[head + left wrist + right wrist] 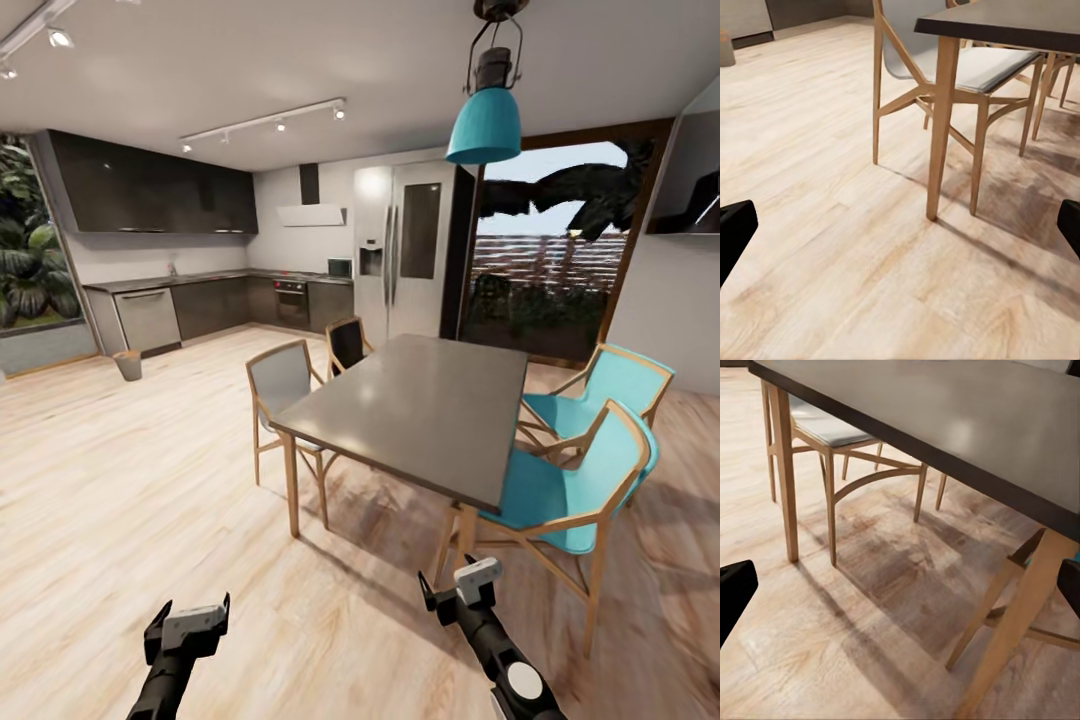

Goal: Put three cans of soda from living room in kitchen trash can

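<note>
Table (420, 410) ahead, chairs (575, 470) around, kitchen (200, 300) behind-left

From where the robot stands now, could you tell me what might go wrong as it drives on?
The dining table and grey chair stand close ahead of the right gripper; driving straight risks clipping a table leg. Both grippers are empty, so reaching the small bin by the kitchen cabinets now delivers nothing.
</note>
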Tool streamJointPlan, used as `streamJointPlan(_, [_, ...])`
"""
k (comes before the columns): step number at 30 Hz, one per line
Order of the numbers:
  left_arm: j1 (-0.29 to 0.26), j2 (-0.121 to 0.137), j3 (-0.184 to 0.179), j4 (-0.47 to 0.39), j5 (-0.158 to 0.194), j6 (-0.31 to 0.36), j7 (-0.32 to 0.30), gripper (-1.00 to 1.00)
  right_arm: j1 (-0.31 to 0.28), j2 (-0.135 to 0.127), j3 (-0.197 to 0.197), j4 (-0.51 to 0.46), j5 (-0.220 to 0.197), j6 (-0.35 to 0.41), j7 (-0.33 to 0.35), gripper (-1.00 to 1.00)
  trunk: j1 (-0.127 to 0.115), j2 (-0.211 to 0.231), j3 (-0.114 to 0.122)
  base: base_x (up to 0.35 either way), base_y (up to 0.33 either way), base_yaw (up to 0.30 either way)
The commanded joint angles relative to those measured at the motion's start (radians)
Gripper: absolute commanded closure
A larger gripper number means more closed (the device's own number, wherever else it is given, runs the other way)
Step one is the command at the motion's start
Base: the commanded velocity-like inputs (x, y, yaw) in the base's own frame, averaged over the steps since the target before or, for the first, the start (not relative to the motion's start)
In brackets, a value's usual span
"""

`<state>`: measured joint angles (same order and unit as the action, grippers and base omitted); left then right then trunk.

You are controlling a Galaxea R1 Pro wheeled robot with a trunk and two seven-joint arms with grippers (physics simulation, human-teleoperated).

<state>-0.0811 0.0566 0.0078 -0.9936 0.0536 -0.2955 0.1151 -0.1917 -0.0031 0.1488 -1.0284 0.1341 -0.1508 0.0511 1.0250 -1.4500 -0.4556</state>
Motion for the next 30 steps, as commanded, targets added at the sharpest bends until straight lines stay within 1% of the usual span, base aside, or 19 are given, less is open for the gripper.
streamJointPlan(1, [0.000, 0.000, 0.000, 0.004, 0.000, 0.000, 0.001, -1.00, 0.000, 0.000, 0.001, 0.000, 0.000, 0.000, 0.000, -1.00, 0.000, 0.000, 0.000, 0.308, 0.111, 0.000])
streamJointPlan(5, [0.000, 0.000, 0.000, 0.019, 0.000, 0.000, 0.003, -1.00, 0.000, 0.003, 0.002, 0.005, 0.002, -0.001, -0.002, -1.00, 0.000, 0.000, 0.000, 0.308, 0.111, 0.033])
streamJointPlan(8, [0.000, 0.000, 0.000, 0.025, 0.000, 0.000, 0.004, -1.00, 0.000, 0.004, 0.003, 0.018, 0.003, -0.001, -0.023, -1.00, 0.000, 0.000, 0.000, 0.308, 0.111, 0.076])
streamJointPlan(11, [0.000, 0.000, 0.000, 0.027, 0.000, -0.001, 0.004, -1.00, 0.000, 0.004, 0.004, 0.025, 0.005, -0.001, -0.058, -1.00, 0.000, 0.000, 0.000, 0.308, 0.111, 0.111])
streamJointPlan(17, [0.000, 0.000, 0.000, 0.030, -0.001, -0.001, 0.003, -1.00, 0.000, 0.005, 0.009, 0.032, 0.006, 0.000, -0.107, -1.00, 0.000, 0.000, 0.003, 0.308, 0.111, 0.174])
streamJointPlan(21, [0.000, 0.000, 0.000, 0.030, -0.001, -0.001, 0.003, -1.00, -0.001, 0.008, 0.010, 0.034, 0.003, 0.001, -0.116, -1.00, 0.000, 0.000, 0.004, 0.308, 0.110, 0.210])
streamJointPlan(23, [0.000, 0.000, -0.001, 0.030, -0.001, -0.001, 0.003, -1.00, -0.001, 0.018, 0.010, 0.039, 0.002, 0.001, -0.119, -1.00, 0.000, 0.000, 0.005, 0.308, 0.105, 0.212])
streamJointPlan(27, [0.000, 0.000, -0.001, 0.030, -0.001, -0.001, 0.003, -1.00, -0.005, 0.052, 0.008, 0.068, 0.001, 0.002, -0.130, -1.00, 0.000, 0.000, 0.005, 0.308, 0.099, 0.209])
streamJointPlan(28, [0.000, 0.000, -0.001, 0.030, -0.001, -0.001, 0.003, -1.00, -0.008, 0.060, 0.007, 0.075, 0.001, 0.002, -0.139, -1.00, 0.000, 0.000, 0.005, 0.308, 0.096, 0.213])
streamJointPlan(29, [0.000, 0.000, -0.002, 0.030, -0.001, -0.001, 0.003, -1.00, -0.012, 0.071, 0.007, 0.085, 0.000, 0.002, -0.164, -1.00, 0.000, 0.000, 0.005, 0.308, 0.094, 0.217])
streamJointPlan(30, [0.000, 0.000, -0.002, 0.030, -0.002, -0.001, 0.003, -1.00, -0.013, 0.075, 0.007, 0.089, 0.000, 0.002, -0.178, -1.00, 0.000, 0.000, 0.005, 0.308, 0.093, 0.219])
